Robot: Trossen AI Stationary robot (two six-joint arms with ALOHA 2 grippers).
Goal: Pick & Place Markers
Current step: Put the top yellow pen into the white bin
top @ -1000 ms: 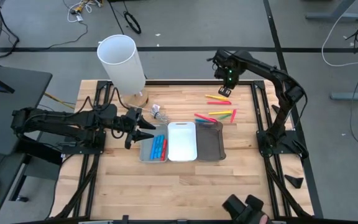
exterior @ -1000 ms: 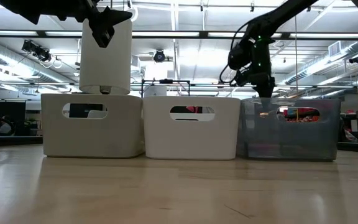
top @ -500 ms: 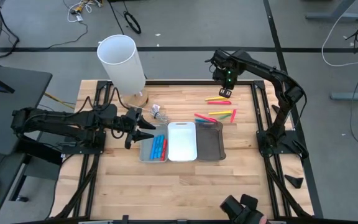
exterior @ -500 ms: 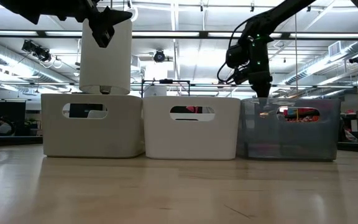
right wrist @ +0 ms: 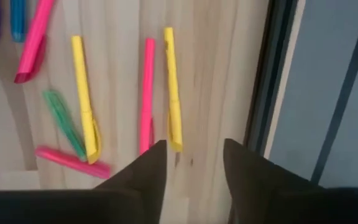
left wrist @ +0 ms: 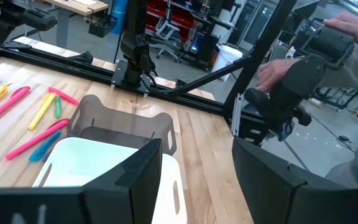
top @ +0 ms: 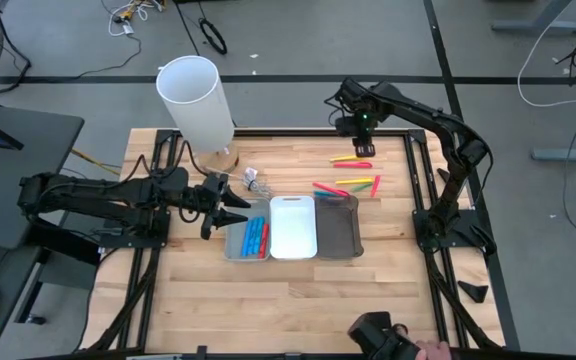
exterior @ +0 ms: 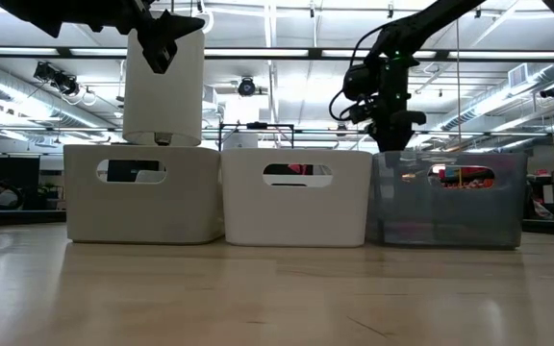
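Note:
Several markers lie loose on the table's far right: a yellow marker [right wrist: 173, 87] and a pink marker [right wrist: 146, 93] side by side, then more yellow, green and pink ones [top: 356, 183]. My right gripper [right wrist: 194, 168] hangs open above them, pointing down, touching nothing; it also shows from above [top: 356, 122]. Blue and red markers [top: 254, 237] lie in the grey tray [top: 234, 245]. My left gripper [top: 232, 207] waits open and level, above the grey tray, with nothing between its fingers [left wrist: 138, 177].
A white tray [top: 292, 228] and a dark tray [top: 337, 226] sit beside the grey one at mid-table. A tall white cylinder [top: 197, 100] stands at the far left. Black frame rails [top: 416, 170] border the table. A person's hands [left wrist: 277, 70] hold a dark device beyond the near edge.
My right gripper has rolled about its downward-pointing line while staying above the loose markers at the far right. The markers and trays have not moved.

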